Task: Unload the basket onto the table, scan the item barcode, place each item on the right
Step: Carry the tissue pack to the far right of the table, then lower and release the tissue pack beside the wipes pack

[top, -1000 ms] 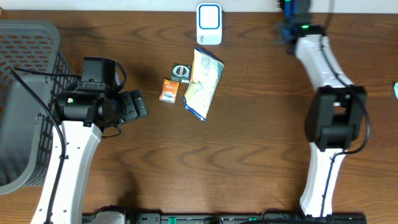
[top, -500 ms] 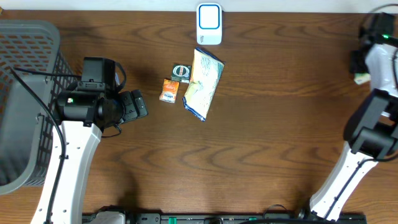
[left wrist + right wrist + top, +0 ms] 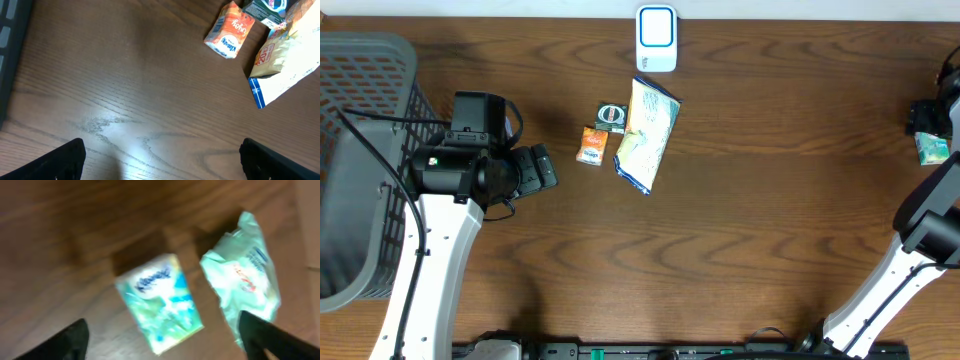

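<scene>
While right gripper (image 3: 162, 341) hangs wide open, Kleenex pack (image 3: 160, 302) lies free below on table (image 3: 770, 250), far right edge, crumpled white packet (image 3: 245, 275) just beside. Lift straight up, drag neither. Left gripper (image 3: 165, 162) wide too, near orange packet (image 3: 229, 31); scanner (image 3: 656, 38) well apart.

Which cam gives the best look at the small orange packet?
Left wrist. The orange packet is large and sharp there, with its printed face up on the table. Overhead shows the same packet only as a small orange patch left of the larger bag, and its print is unreadable. The right wrist view doesn't show it.
</scene>
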